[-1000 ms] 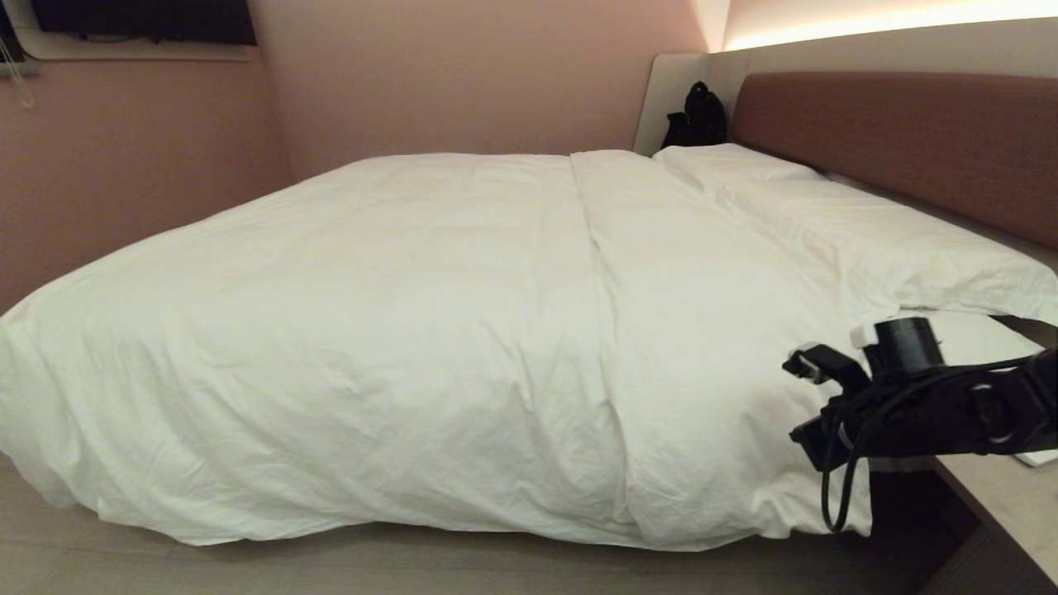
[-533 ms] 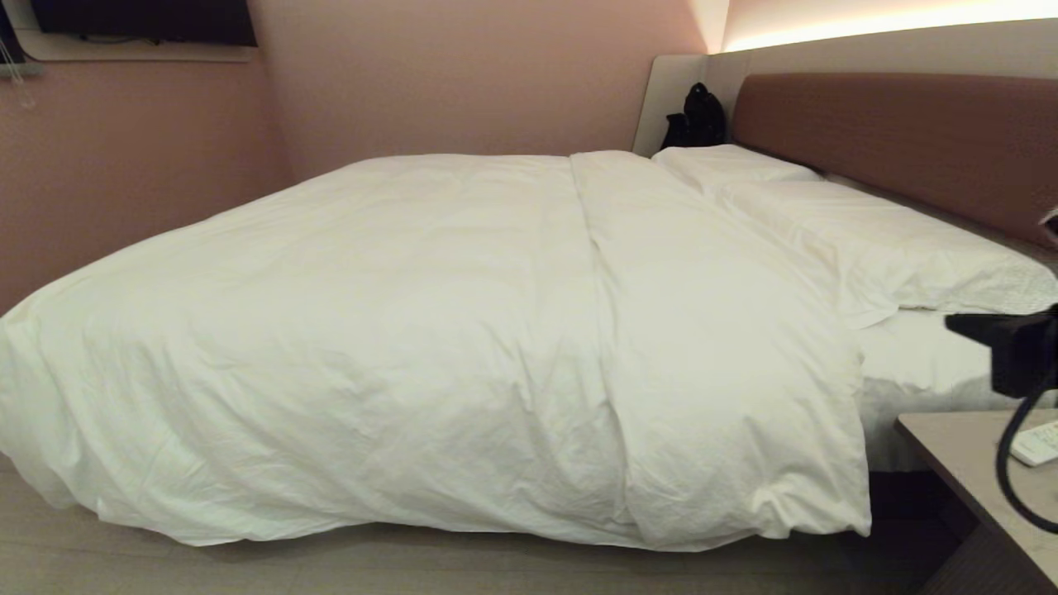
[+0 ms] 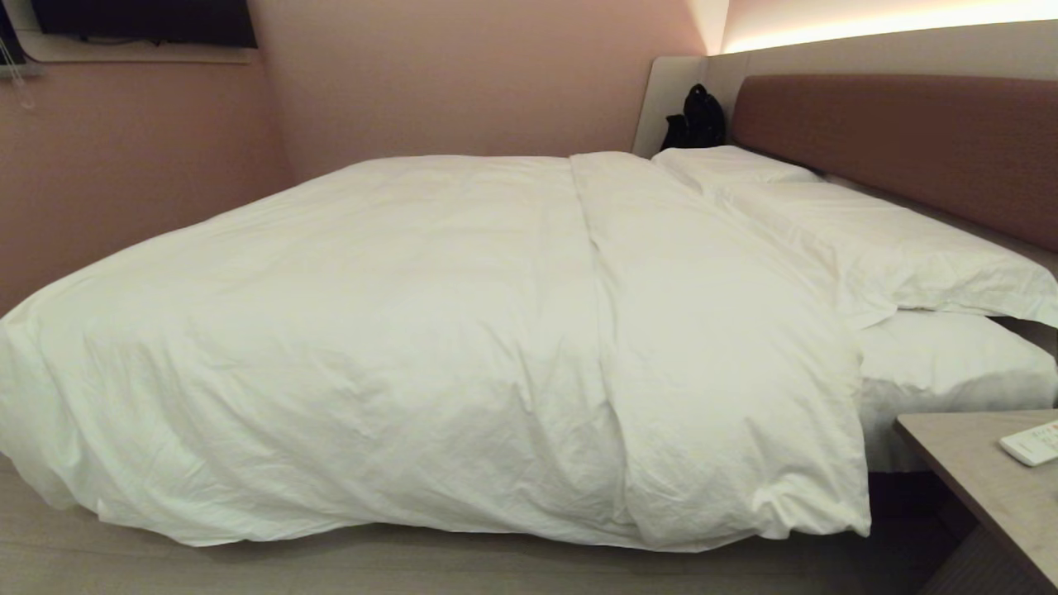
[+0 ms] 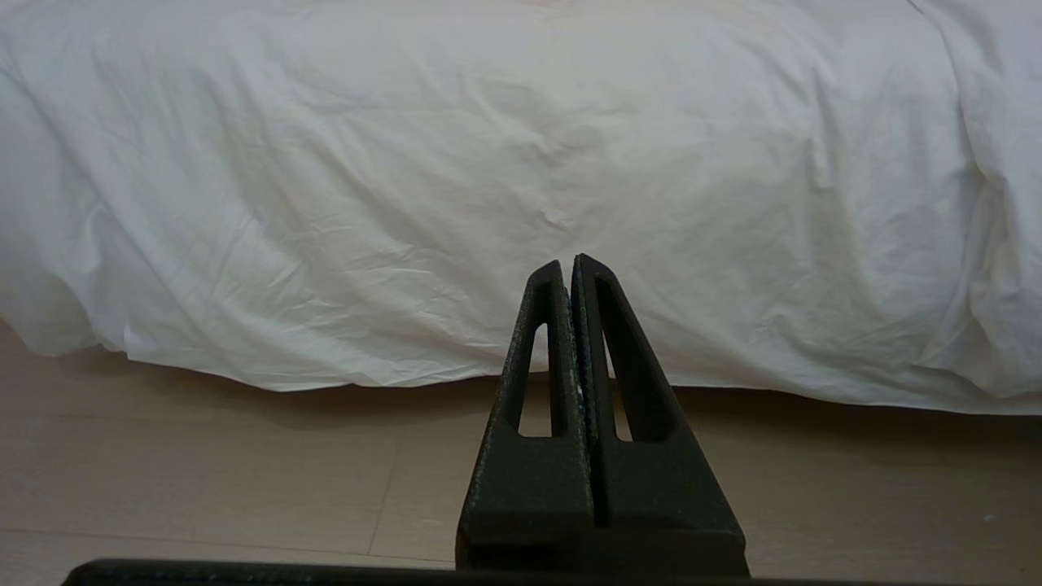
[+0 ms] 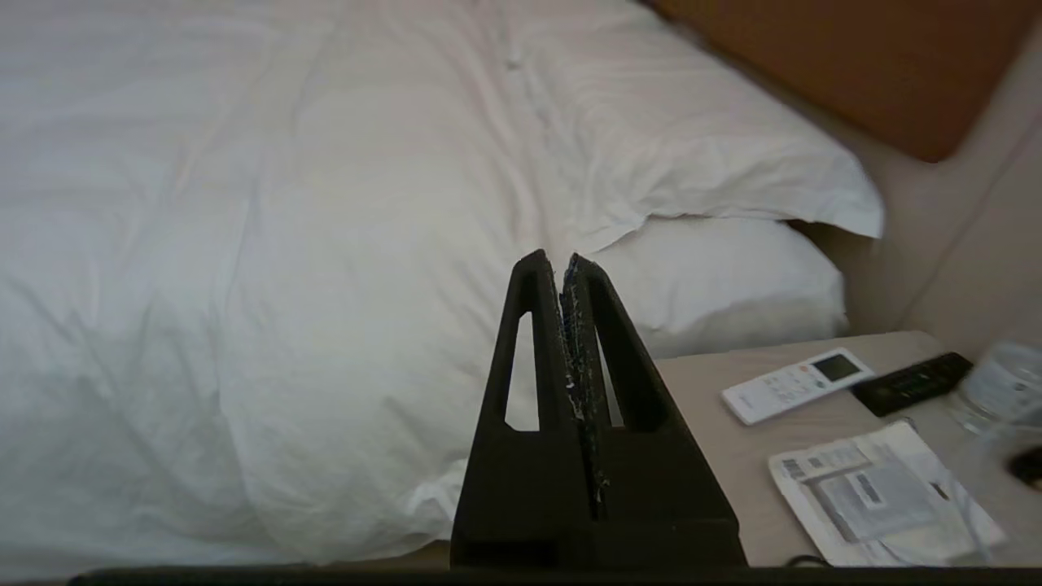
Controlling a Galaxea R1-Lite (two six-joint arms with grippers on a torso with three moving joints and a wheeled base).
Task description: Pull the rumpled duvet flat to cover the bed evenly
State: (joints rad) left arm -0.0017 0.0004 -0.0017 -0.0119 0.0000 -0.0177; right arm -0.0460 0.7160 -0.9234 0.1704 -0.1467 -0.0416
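The puffy white duvet [image 3: 430, 330] lies spread over the bed [image 3: 942, 364], its near edge hanging down almost to the floor, with a long fold line running from the near side up toward the far side. It also fills the left wrist view, the duvet [image 4: 521, 163], and most of the right wrist view, the duvet [image 5: 244, 244]. My left gripper [image 4: 567, 264] is shut and empty, low in front of the hanging edge and apart from it. My right gripper [image 5: 556, 262] is shut and empty, held above the bed's near corner by the bedside table. Neither arm shows in the head view.
Two white pillows [image 3: 876, 240] lie along the reddish-brown headboard [image 3: 909, 140]. A bedside table [image 3: 984, 471] at the right carries a white remote [image 5: 798, 384], a black remote [image 5: 912, 381], papers [image 5: 883, 492] and a water bottle [image 5: 1001, 382]. A black bag [image 3: 698, 116] sits in the far corner. Wooden floor [image 4: 203, 472] runs along the bed.
My right arm, which was over the near right corner of the duvet, has drawn back to the right and left the head view. The duvet has not moved.
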